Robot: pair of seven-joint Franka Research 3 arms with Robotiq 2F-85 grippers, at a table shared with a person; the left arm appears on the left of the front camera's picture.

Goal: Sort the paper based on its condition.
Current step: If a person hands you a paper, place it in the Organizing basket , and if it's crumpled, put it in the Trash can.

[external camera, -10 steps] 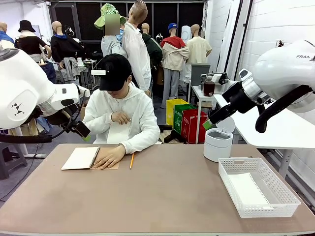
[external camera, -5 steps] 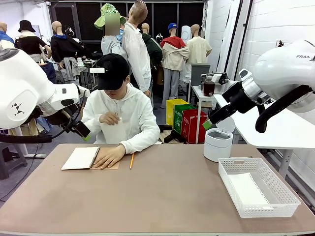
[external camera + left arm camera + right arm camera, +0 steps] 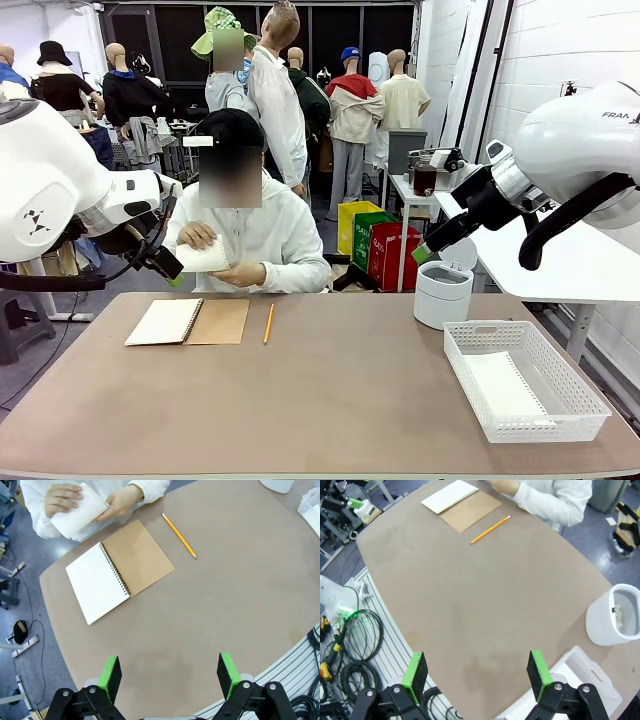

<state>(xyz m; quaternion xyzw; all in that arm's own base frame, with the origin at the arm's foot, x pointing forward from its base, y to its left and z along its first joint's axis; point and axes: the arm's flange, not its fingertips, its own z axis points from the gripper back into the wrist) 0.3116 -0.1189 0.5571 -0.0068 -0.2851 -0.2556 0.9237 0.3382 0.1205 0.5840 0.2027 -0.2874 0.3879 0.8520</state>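
My left gripper (image 3: 170,675) hangs above the near left part of the table (image 3: 340,400), its green pads spread wide with nothing between them. Below and beyond it an open notebook (image 3: 188,322) lies flat, white page to the left, brown cover to the right. Behind the notebook, the person holds a sheet of paper (image 3: 203,260) in both hands above the far edge of the table, clear of the tabletop. Just right of the notebook lies a pencil (image 3: 268,324). Further right, near the far edge, stands a small white bin (image 3: 441,293), and beside it, toward me, a white basket (image 3: 524,380) with a sheet lying inside. My right gripper (image 3: 477,675) is raised above the table's right side, fingers wide apart and empty.
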